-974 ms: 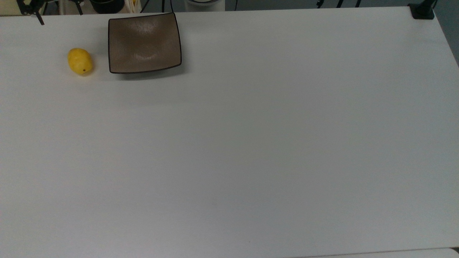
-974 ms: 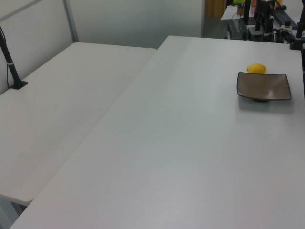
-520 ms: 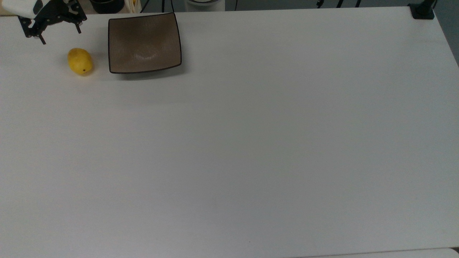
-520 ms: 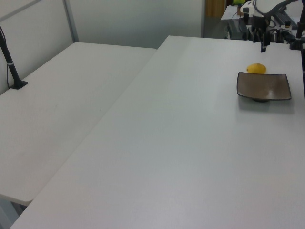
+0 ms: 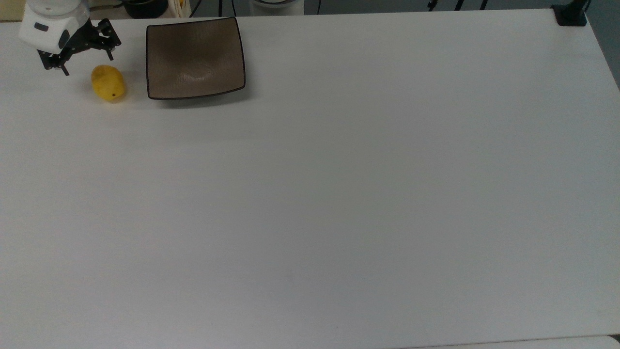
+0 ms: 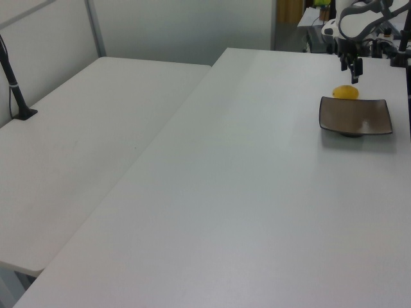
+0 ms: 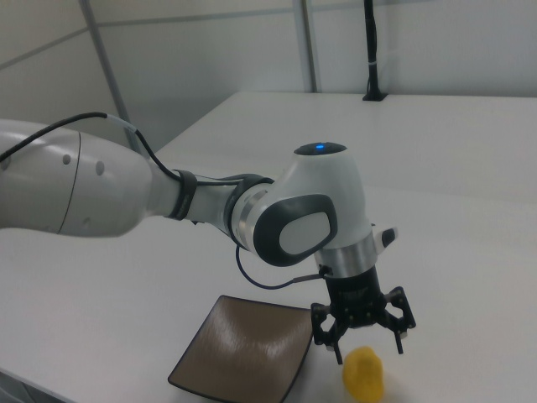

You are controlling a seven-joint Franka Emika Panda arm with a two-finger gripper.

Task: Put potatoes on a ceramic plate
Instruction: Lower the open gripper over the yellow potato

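A small yellow potato lies on the white table just to the top view's left of the square brown-grey ceramic plate. The plate holds nothing. My gripper hangs open a little above the potato, off toward the table's far edge in the top view. Its black fingers point down and touch nothing.
The white table stretches wide to the top view's right and front. A second white table adjoins it in the left view's left. A black clamp post stands at the top view's far right corner. Cables and gear crowd the far edge.
The gripper has come in from the far left corner in the top view, moving toward the potato and lower. Potato and plate have not moved.
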